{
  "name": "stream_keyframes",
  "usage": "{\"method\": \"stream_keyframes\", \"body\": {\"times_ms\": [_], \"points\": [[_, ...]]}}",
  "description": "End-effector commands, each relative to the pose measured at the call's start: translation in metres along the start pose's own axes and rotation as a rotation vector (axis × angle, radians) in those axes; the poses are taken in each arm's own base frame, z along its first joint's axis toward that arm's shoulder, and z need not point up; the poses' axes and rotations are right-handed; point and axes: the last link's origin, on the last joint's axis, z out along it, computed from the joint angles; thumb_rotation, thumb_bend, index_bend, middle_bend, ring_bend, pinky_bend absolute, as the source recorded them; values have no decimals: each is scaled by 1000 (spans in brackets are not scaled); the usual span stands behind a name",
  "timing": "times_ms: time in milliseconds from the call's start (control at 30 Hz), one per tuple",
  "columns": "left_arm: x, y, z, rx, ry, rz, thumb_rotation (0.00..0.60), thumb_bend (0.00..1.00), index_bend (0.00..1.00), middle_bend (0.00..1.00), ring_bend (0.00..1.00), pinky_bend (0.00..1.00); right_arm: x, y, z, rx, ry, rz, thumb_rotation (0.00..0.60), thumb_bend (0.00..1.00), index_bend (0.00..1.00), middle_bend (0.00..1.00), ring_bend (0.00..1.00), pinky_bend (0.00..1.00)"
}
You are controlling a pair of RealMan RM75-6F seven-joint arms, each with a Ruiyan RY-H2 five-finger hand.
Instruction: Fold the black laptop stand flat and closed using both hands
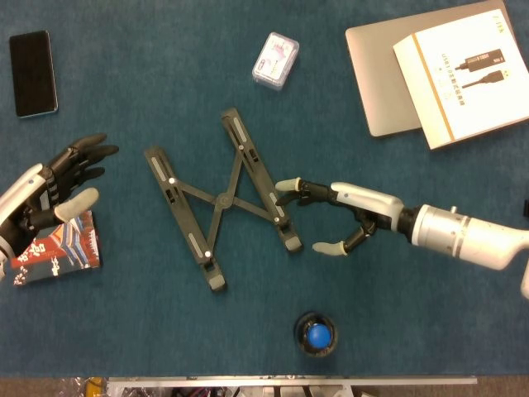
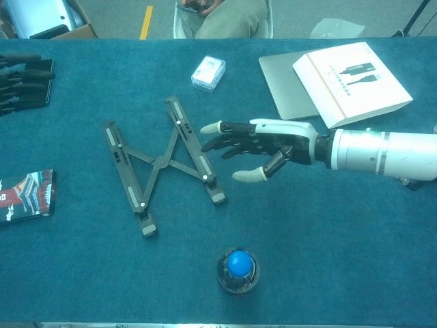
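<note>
Laptop stand point(image 1: 221, 203) lies flat on the blue worktop point(image 1: 165, 347), its two black rails spread apart and joined by crossed bars. Just beside its right rail, the right robot hand point(image 1: 339, 217) hovers open, fingers apart and pointing at the rail, gripping nothing. Well off to the left, the left robot hand point(image 1: 51, 188) is open too, above a small booklet point(image 1: 62, 255).

Little can be read. The white box point(image 1: 459, 73) lying on the closed laptop point(image 1: 380, 76) at the far right carries a drawing of a cable and lines of print too small to make out. The booklet point(image 1: 62, 252) at the near left shows red and white characters, blurred. The small packet point(image 1: 275, 59) has an unreadable label.
</note>
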Motion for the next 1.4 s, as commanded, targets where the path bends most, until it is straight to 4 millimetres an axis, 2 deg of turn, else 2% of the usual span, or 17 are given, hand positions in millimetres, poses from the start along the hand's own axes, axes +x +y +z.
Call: {"method": "stream_keyframes", "body": {"times_ms": [33, 333, 500, 600, 1000, 1400], "points": [[-2, -5, 1, 24, -14, -11, 381, 250, 45, 94, 0, 56, 2, -7, -7, 37, 10, -25, 600, 297, 0, 145, 41, 95], [-10, -25, 13, 146, -75, -3, 362, 251, 45, 70, 0, 56, 18, -27, -30, 113, 143, -127, 600, 297, 0, 145, 41, 94], [-12, -31, 19, 176, -91, -8, 348, 251, 35, 59, 0, 56, 20, -31, -37, 122, 187, -158, 600, 296, 0, 145, 41, 94], [-10, -41, 33, 223, -89, -29, 344, 251, 33, 57, 0, 56, 25, -34, -48, 126, 231, -186, 600, 297, 0, 145, 41, 94], [-7, -64, 65, 288, -87, -40, 344, 250, 27, 57, 0, 56, 27, -35, -69, 116, 301, -215, 600, 296, 0, 145, 41, 94], [-13, -78, 87, 288, -92, -7, 341, 251, 27, 59, 0, 56, 31, -32, -85, 103, 321, -191, 600, 296, 0, 145, 41, 94]]}}
